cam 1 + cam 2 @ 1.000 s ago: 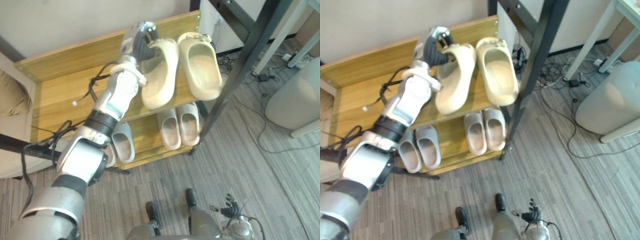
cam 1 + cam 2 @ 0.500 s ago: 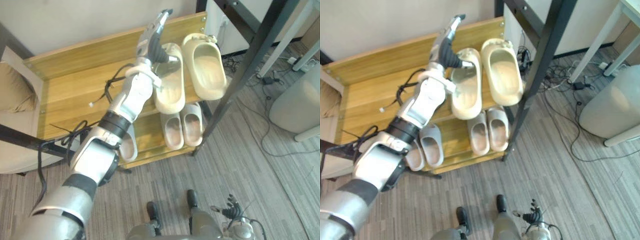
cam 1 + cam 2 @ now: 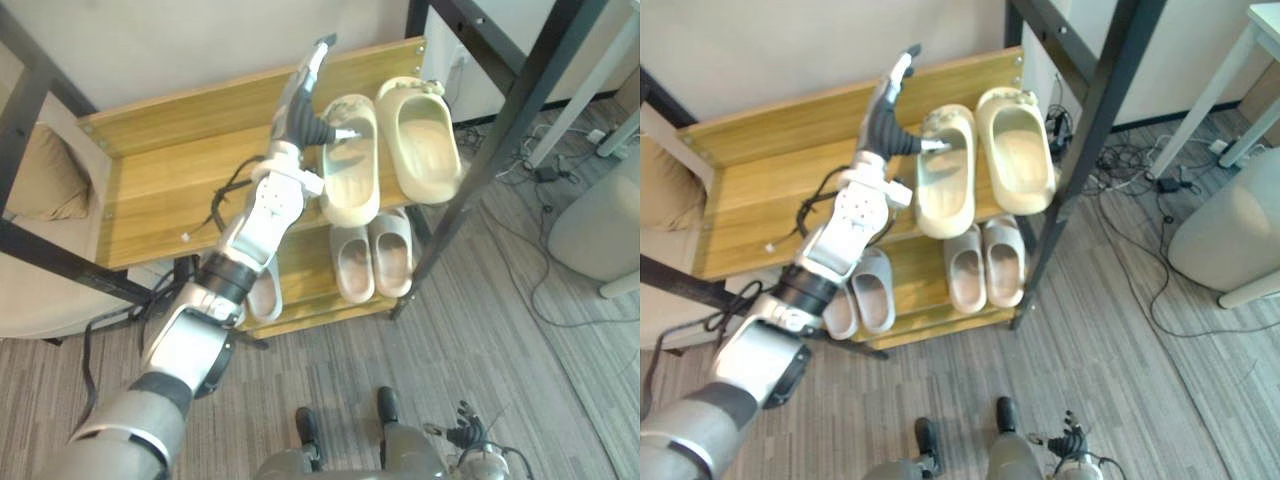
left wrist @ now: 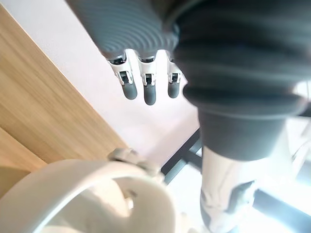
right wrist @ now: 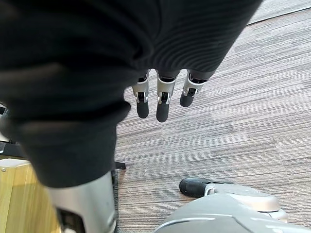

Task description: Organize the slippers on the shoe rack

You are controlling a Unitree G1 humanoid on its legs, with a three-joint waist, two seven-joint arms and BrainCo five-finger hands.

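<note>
Left robot hand [image 3: 303,95] upper centre, arm outstretched, fingers straight, grasping nothing, thumb over cream slipper [image 3: 348,175], slipper flat on top shelf of shoe rack [image 3: 170,170] beside matching slipper [image 3: 425,140], right robot hand [image 3: 466,433] lower right, fingers relaxed.

The shoe rack [image 3: 160,180] is honey-toned wood with a fine straight grain, on a black frame. The top-shelf slippers [image 3: 425,140] are cream with raised decorations; on the lower shelf, the right pair [image 3: 390,255] is pale beige and the left pair [image 3: 875,290] light grey. The left hand [image 3: 303,100] has silver fingers with dark tips and a dark ribbed cover. The floor [image 3: 520,380] is grey carpet with thin streaky stripes, the wall [image 3: 180,40] off-white, the cushion [image 3: 45,175] tan.
</note>
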